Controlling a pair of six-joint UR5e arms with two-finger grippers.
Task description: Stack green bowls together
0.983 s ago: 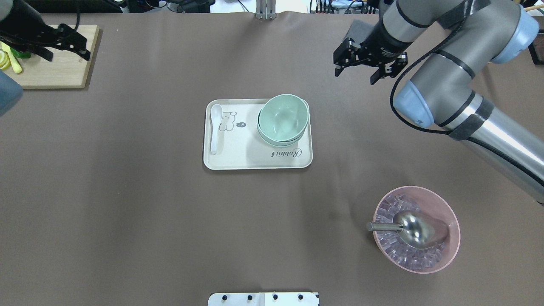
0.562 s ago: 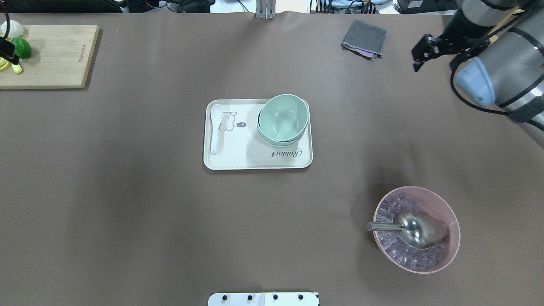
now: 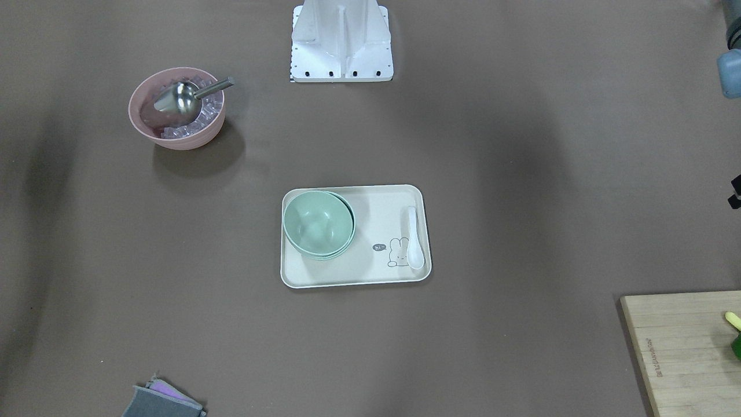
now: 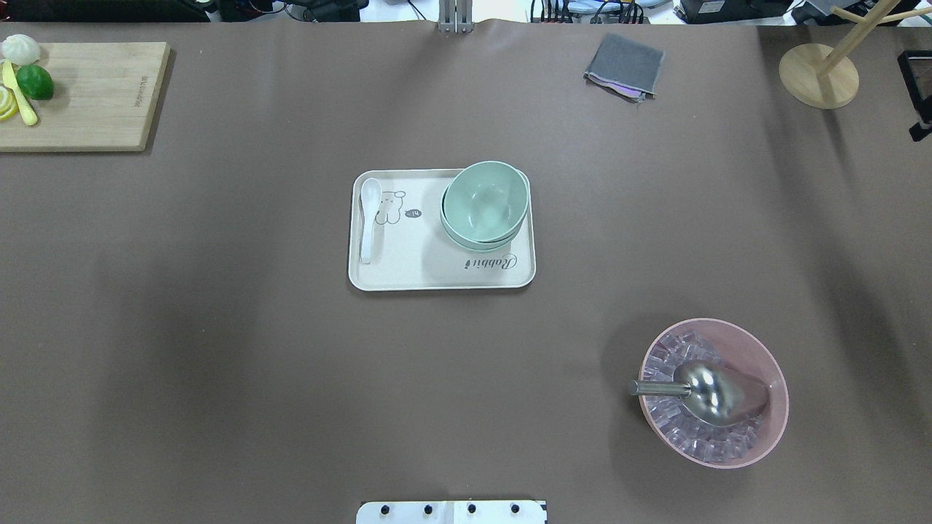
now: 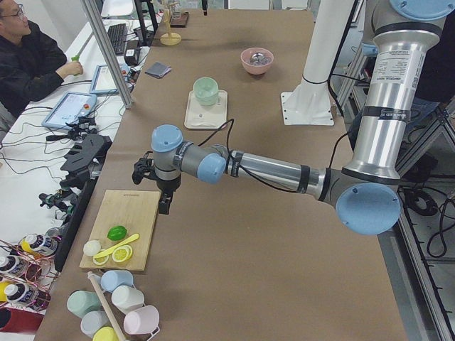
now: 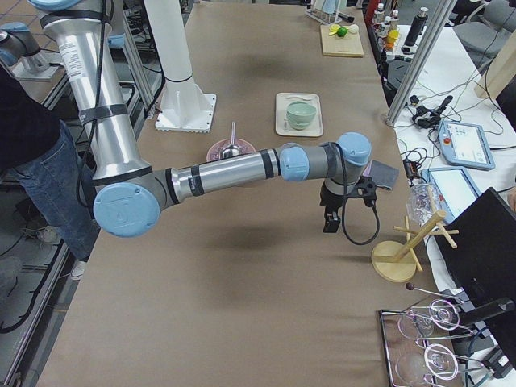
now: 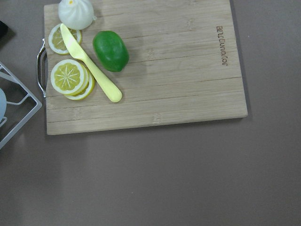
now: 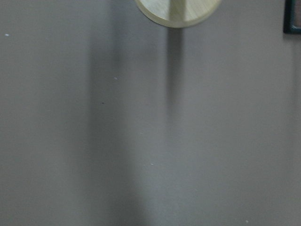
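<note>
The green bowls (image 4: 484, 204) sit nested in one stack on the right half of a cream tray (image 4: 408, 273); I see the top bowl and rims under it. The stack also shows in the front view (image 3: 318, 225) and in both side views (image 5: 205, 89) (image 6: 301, 117). My left gripper (image 5: 165, 206) hangs over the table beside the cutting board, far from the bowls. My right gripper (image 6: 329, 224) hangs near the wooden stand, also far from them. Both show clearly only in the side views, and both are open.
A white spoon (image 4: 369, 218) lies on the tray's left side. A pink bowl (image 4: 783, 397) with ice and a metal scoop stands at front right. A cutting board (image 4: 95, 94) with lime and lemon is back left. A grey cloth (image 4: 625, 65) and a wooden stand (image 4: 818, 76) are back right.
Both arms have pulled out of the overhead view, the right one to the right, the left one to the left. The bowl stack has not moved.
</note>
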